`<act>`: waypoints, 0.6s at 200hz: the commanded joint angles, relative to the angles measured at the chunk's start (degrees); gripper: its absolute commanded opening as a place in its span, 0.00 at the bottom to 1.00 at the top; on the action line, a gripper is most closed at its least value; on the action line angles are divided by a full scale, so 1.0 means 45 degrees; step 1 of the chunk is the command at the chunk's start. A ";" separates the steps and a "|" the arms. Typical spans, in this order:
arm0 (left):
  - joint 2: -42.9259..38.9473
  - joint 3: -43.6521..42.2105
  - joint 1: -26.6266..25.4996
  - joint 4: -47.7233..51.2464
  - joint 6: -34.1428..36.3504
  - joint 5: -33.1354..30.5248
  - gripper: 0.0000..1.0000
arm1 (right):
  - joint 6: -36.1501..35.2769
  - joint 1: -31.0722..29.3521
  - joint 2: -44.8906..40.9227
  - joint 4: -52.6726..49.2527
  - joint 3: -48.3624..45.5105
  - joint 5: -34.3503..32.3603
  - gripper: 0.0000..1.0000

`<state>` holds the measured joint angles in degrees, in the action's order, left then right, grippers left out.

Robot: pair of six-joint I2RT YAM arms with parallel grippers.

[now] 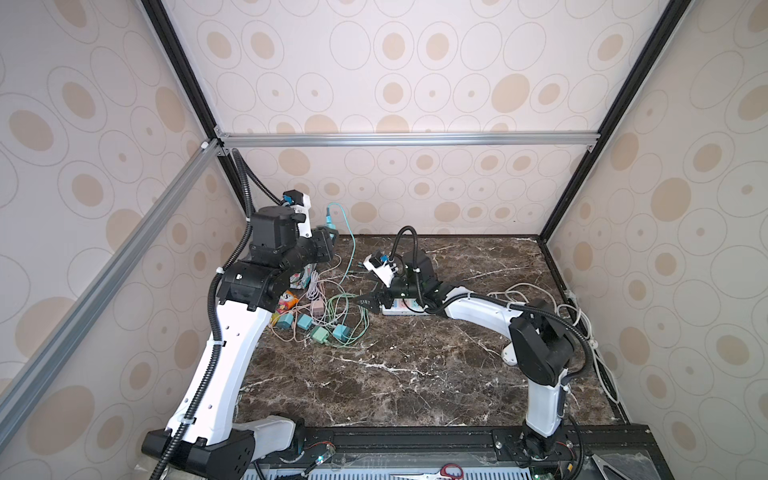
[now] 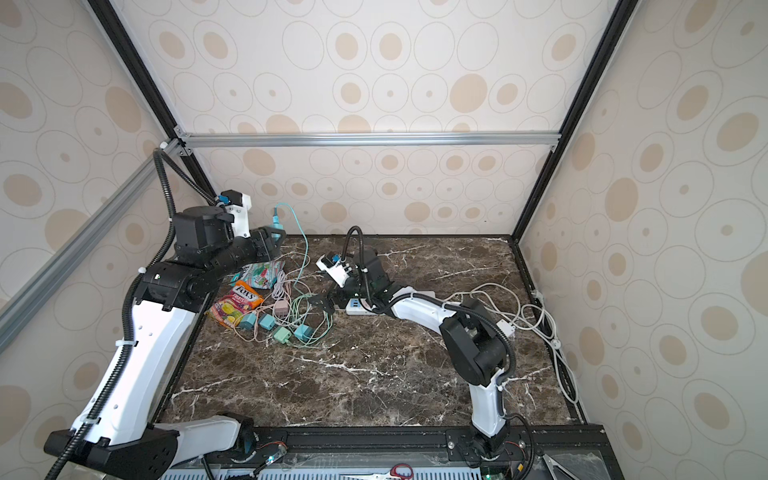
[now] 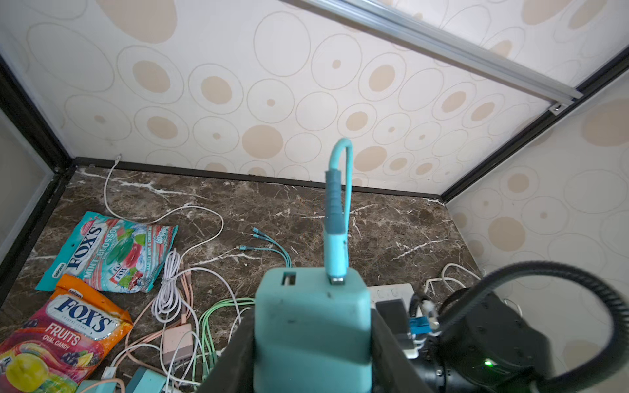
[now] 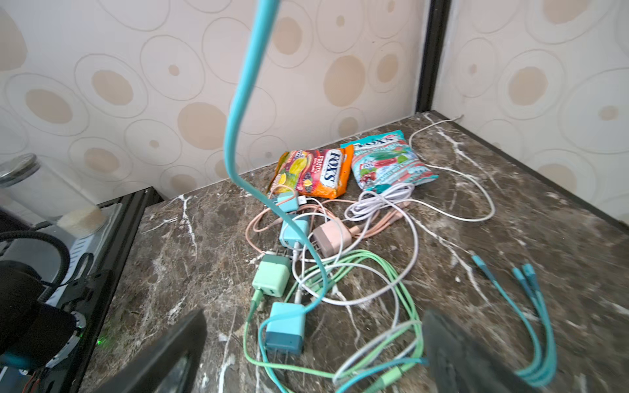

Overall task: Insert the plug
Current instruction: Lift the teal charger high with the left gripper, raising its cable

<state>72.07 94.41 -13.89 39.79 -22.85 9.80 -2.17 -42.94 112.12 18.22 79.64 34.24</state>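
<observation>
My left gripper (image 3: pixel 311 343) is shut on a teal charger plug (image 3: pixel 311 316); its black fingers (image 3: pixel 235 354) press on both sides of the plug. A teal cable (image 3: pixel 335 204) is plugged into the plug's top and loops upward. In both top views this gripper (image 1: pixel 327 243) hangs raised above the back left of the table, with the plug (image 2: pixel 275 230) at its tip. A white power strip (image 1: pixel 401 307) lies under the right arm; the left wrist view also shows this power strip (image 3: pixel 391 292). My right gripper (image 1: pixel 368 301) stands open, low over the cable pile, with nothing between its fingers (image 4: pixel 163 357).
A tangle of green, white and pink cables with several small chargers (image 2: pixel 282 328) lies left of centre. Two candy bags (image 2: pixel 239 301) lie beside it. White cords (image 1: pixel 561 309) trail along the right wall. Scissors (image 1: pixel 451 471) rest on the front rail.
</observation>
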 commanded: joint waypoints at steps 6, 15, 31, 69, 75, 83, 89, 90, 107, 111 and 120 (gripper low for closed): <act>0.0144 0.1661 -0.0018 0.0123 0.0657 0.0600 0.00 | 0.0149 -0.0483 0.0738 0.1468 0.0222 -0.0204 1.00; 0.0238 0.2085 -0.0018 0.0250 0.0708 0.0684 0.00 | 0.0372 -0.0530 0.1033 0.1659 0.0332 -0.0580 1.00; 0.0250 0.2652 -0.0010 0.0291 0.0718 0.0618 0.00 | 0.1107 -0.0543 0.1553 0.2241 0.0421 -0.1739 0.99; 0.0195 0.3203 -0.0014 0.0159 0.0549 0.0360 0.00 | 0.2617 -0.0615 0.2810 0.2678 0.1210 -0.0012 0.94; 0.0222 0.3261 -0.0018 0.0154 0.0543 0.0353 0.00 | 0.2887 -0.0686 0.3001 0.2789 0.1353 0.0085 0.92; 0.0271 0.3348 0.0019 0.0162 0.0556 0.0332 0.00 | 0.3073 -0.0799 0.3205 0.2945 0.1485 0.0037 0.89; 0.0290 0.3434 0.0001 0.0180 0.0565 0.0294 0.00 | 0.3081 -0.0879 0.3315 0.3055 0.1510 -0.0070 0.86; 0.0301 0.3444 0.0001 0.0171 0.0566 0.0288 0.00 | 0.3081 -0.0903 0.3331 0.3087 0.1506 -0.0109 0.85; 0.0458 0.3798 0.0001 0.0316 0.0614 0.0223 0.00 | 0.3276 -0.1044 0.3592 0.3572 0.1549 -0.0235 0.67; 0.0494 0.3897 -0.0002 0.0360 0.0621 0.0214 0.00 | 0.3390 -0.1044 0.3646 0.3642 0.1631 -0.0088 0.60; 0.0555 0.4104 -0.0002 0.0467 0.0669 0.0158 0.00 | 0.3564 -0.1071 0.3679 0.3615 0.1839 0.0335 0.43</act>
<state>73.97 108.79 -13.89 41.45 -21.61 11.14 10.76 -46.61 127.42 30.35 85.21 32.21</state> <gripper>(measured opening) 0.432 0.613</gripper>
